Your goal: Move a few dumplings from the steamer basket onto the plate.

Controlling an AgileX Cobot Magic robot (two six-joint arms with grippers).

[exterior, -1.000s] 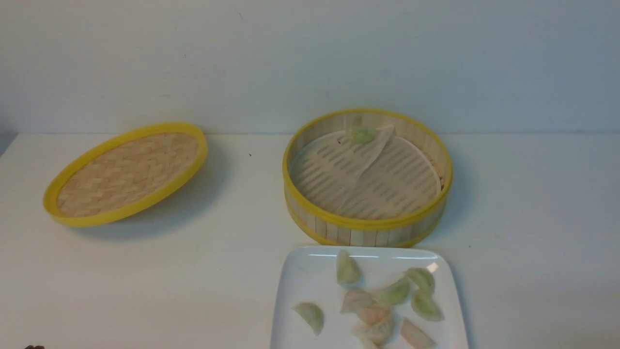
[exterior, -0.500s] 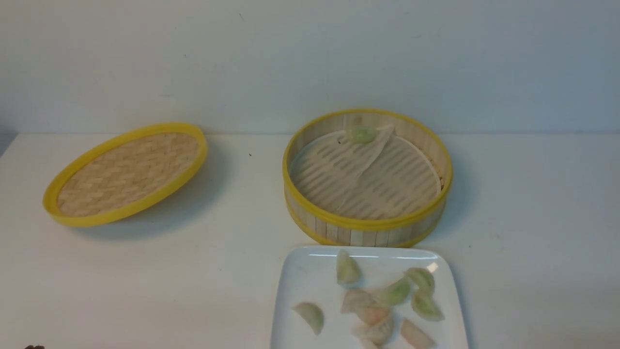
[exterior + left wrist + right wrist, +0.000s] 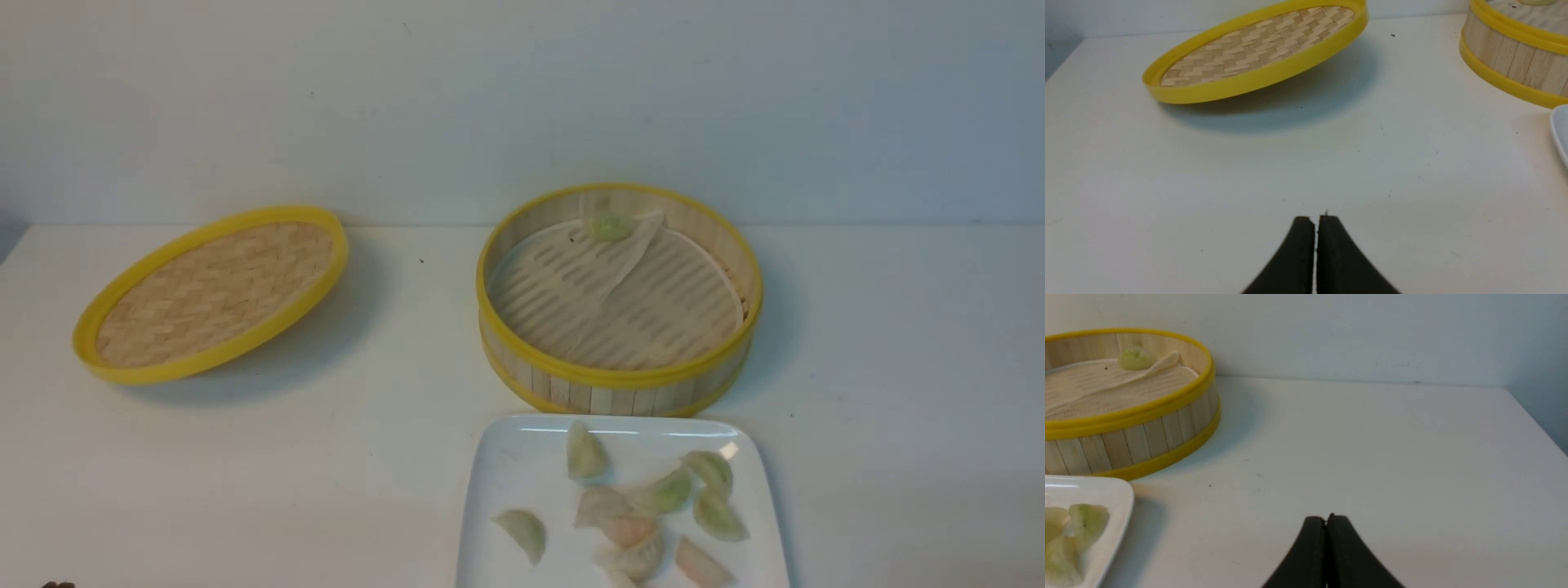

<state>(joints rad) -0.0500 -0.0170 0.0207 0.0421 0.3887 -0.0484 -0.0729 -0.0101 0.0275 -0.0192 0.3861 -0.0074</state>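
The steamer basket [image 3: 539, 371] stands at the centre back with one pale green dumpling [image 3: 611, 226] on its slotted liner by the far wall. In front of it the white plate [image 3: 506, 474] carries several dumplings [image 3: 665, 492], green, whitish and pinkish. Neither arm shows in the front view. My left gripper [image 3: 1316, 218] is shut and empty over bare table, near the front left. My right gripper [image 3: 1326, 518] is shut and empty too, over bare table to the right of the plate [image 3: 1114, 494] and the basket [image 3: 1147, 437].
The flat woven lid [image 3: 212, 292] with its yellow rim lies tilted at the back left. A pale wall closes off the table at the back. The table's right edge [image 3: 1539, 420] runs well off to the right of the right gripper.
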